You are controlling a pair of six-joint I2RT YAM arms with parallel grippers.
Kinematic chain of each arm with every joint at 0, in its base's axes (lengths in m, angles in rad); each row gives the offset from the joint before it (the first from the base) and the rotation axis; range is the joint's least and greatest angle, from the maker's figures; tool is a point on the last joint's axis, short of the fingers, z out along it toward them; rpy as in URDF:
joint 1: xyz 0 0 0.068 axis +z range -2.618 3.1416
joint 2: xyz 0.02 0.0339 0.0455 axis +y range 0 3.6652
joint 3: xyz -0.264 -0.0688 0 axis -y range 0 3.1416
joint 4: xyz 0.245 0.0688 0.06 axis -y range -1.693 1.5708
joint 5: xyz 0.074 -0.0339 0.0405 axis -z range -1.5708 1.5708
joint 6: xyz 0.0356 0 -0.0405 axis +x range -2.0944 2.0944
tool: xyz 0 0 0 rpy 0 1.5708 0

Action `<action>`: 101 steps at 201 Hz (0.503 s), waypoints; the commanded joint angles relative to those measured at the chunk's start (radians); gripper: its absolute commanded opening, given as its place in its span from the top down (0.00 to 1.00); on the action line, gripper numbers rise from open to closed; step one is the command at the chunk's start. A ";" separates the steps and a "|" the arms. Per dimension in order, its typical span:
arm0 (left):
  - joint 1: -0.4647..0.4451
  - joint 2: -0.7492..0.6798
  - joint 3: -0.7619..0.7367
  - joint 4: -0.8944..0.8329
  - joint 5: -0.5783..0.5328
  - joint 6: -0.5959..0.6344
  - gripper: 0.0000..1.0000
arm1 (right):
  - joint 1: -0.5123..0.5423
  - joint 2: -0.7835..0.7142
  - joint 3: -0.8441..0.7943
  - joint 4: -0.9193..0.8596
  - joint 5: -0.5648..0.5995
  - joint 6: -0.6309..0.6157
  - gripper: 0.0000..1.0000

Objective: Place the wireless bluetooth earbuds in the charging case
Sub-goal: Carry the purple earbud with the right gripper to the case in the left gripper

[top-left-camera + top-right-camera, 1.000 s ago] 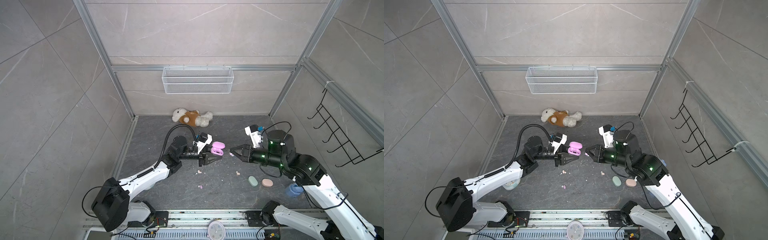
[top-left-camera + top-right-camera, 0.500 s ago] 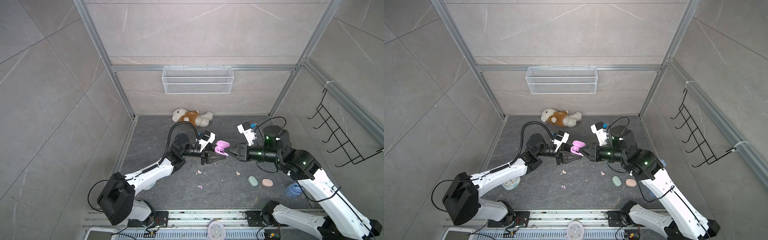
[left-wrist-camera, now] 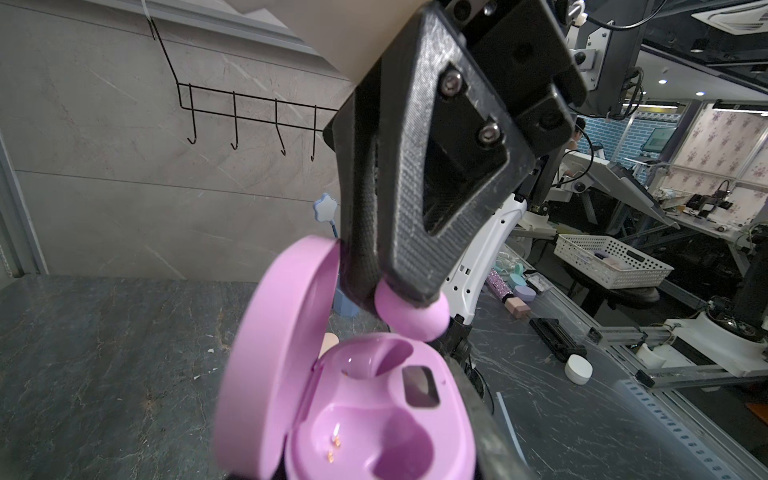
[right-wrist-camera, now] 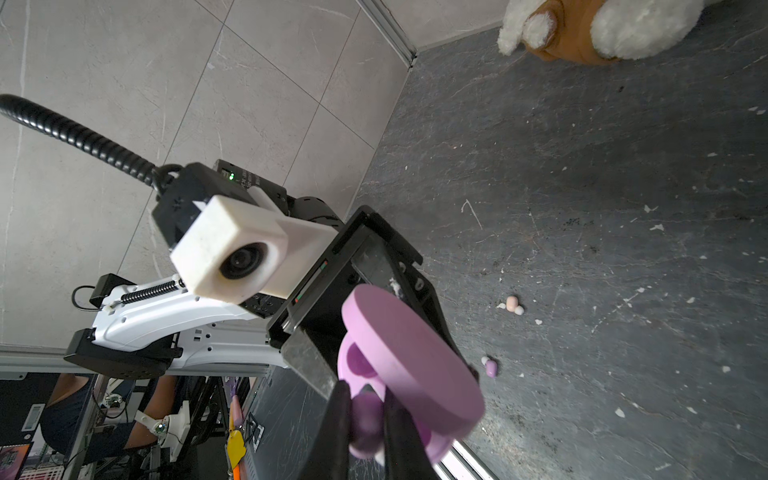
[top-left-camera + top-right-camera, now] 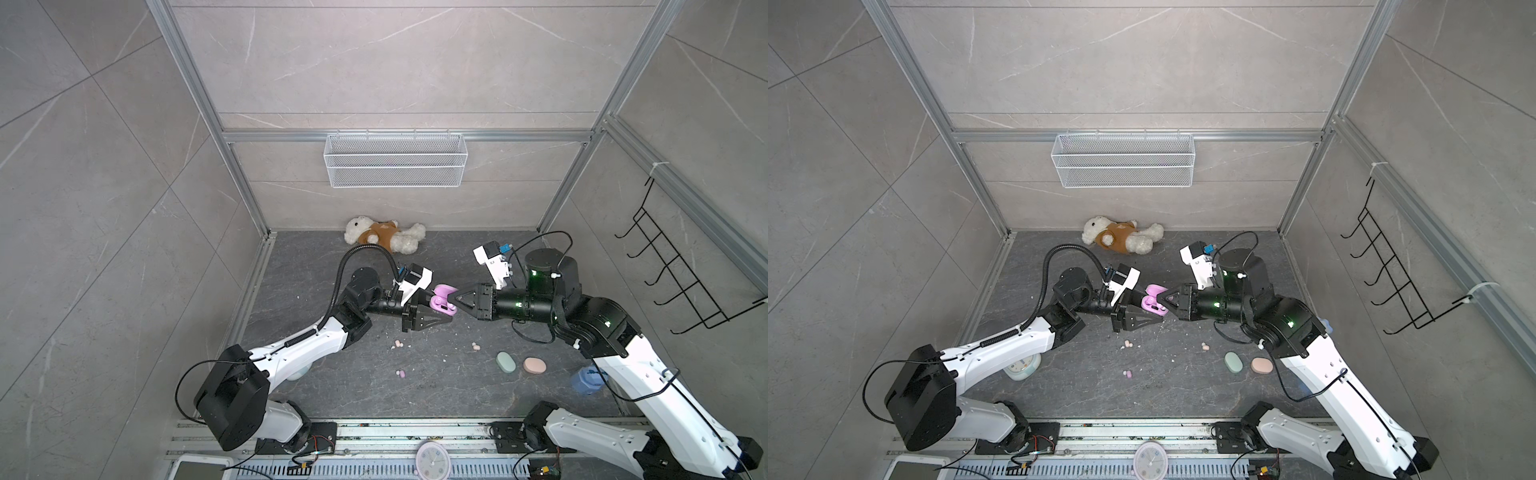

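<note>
The lilac earbud (image 3: pixel 411 309) is pinched between the tips of the right gripper (image 5: pixel 457 296), just above the near socket of the open lilac charging case (image 5: pixel 444 301) at the centre of both top views. A second ago the right gripper hung well to the right of the case. It has since come leftward, and its tips now meet the case's open mouth. The left arm has kept the case held up near the middle.

The left gripper (image 5: pixel 1156 309) is clamped on the base of the case, with the lid standing open toward the upper left in the left wrist view. Both forearms lie nearly level and point at each other, the left from centre-left, the right from centre-right.

On the dark grey stone floor (image 5: pixel 332 270) below the grippers lie a peach earbud (image 5: pixel 475 346) and another lilac bud (image 5: pixel 401 374), among white specks. A mint case (image 5: pixel 505 362) and a peach case (image 5: pixel 534 365) sit side by side at lower right. A teddy bear (image 5: pixel 384 236) lies against the back wall under a wire basket (image 5: pixel 395 160), and a hook rack (image 5: pixel 681 282) hangs on the right wall.
</note>
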 commanded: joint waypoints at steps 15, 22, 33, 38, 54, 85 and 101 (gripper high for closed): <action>-0.009 -0.054 0.022 0.031 0.012 0.026 0.70 | -0.003 0.002 0.002 0.027 -0.019 -0.006 0.89; -0.009 -0.057 0.022 0.031 0.012 0.023 0.70 | -0.003 0.001 -0.001 0.026 -0.021 -0.005 0.89; -0.009 -0.058 0.025 0.036 0.013 0.021 0.70 | -0.003 -0.003 -0.008 0.027 -0.019 -0.003 0.89; -0.009 -0.058 0.024 0.040 0.013 0.019 0.70 | -0.004 -0.004 -0.010 0.026 -0.015 -0.004 0.89; -0.012 -0.057 0.027 0.046 0.014 0.013 0.70 | -0.003 -0.013 -0.019 0.028 -0.003 0.000 0.89; -0.023 -0.058 0.033 0.048 0.016 0.013 0.70 | -0.003 -0.015 -0.017 0.034 -0.005 0.006 0.89; -0.029 -0.059 0.034 0.051 0.014 0.012 0.70 | -0.003 -0.012 -0.018 0.031 -0.004 0.007 0.89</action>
